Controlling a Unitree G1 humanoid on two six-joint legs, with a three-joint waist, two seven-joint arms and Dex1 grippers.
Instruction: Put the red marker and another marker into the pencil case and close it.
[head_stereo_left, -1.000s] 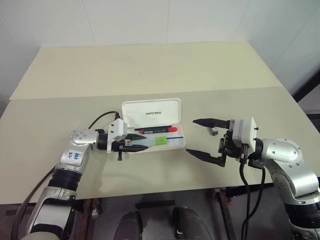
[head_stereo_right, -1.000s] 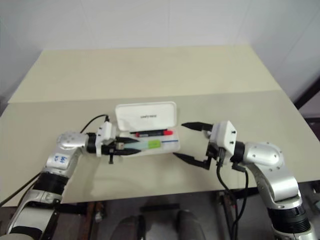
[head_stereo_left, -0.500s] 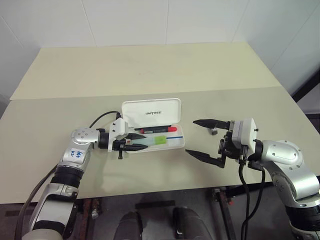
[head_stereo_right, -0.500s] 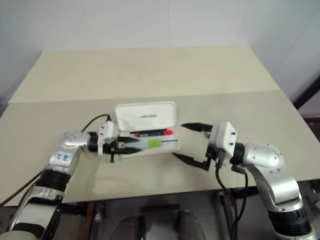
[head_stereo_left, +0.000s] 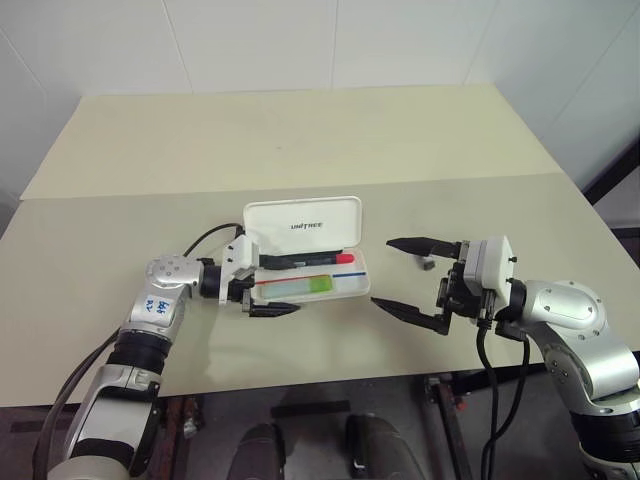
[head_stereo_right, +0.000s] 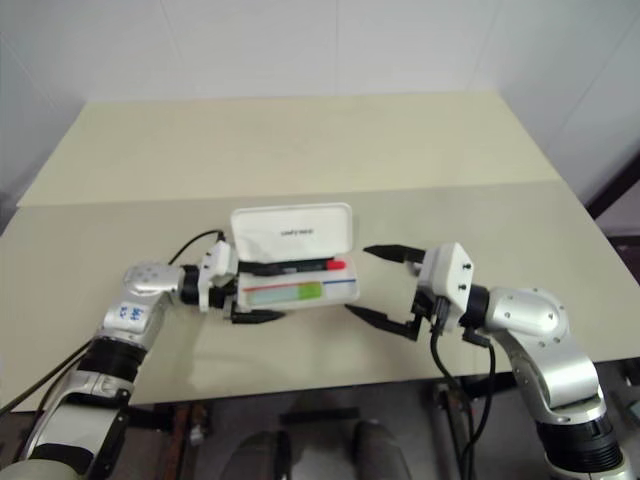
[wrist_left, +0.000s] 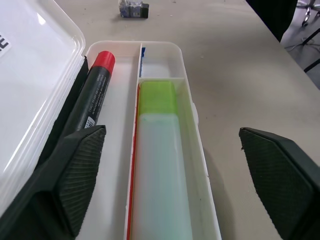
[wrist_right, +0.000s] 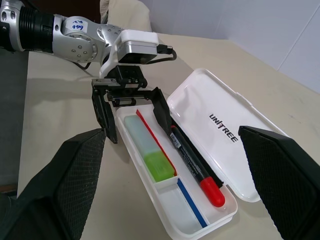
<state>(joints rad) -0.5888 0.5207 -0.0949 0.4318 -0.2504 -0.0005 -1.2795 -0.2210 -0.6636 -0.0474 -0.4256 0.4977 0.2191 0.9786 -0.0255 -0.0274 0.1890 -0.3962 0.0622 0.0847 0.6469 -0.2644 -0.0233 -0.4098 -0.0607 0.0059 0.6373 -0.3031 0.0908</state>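
- The pencil case (head_stereo_left: 310, 268) lies open on the tabletop (head_stereo_left: 300, 140), lid raised toward the far side with its print showing.
- The red marker (wrist_right: 194, 161) lies in the rear compartment of the tray, next to the lid hinge, red cap pointing toward the robot's right.
- The other marker (wrist_left: 159, 165), the light-green highlighter, lies flat in the front compartment, cap likewise toward the right end of the case.
- A thin red-and-blue stripe runs along the divider between the two compartments; it is part of the case, not a marker.
- Judgement: both insertion steps appear complete, since each marker rests fully inside the tray and neither claw touches it.
- The left claw (head_stereo_left: 268, 290) stands at the left end of the case with its jaws spread wide and empty; one finger lies along the rear of the tray, the other outside the front wall above the tabletop.
- The right claw (head_stereo_left: 412, 280) hovers just off the right end of the case, jaws wide apart and empty, pointing toward the case.
- A small dark object (head_stereo_left: 427, 264) sits on the tabletop near the right claw; its nature cannot be determined.
- Remaining: the lid is not yet folded down onto the tray, so closing is the only step left.
- Judgement: closing calls for clearing the left finger from the tray, then pressing the lid forward and down until it seats.
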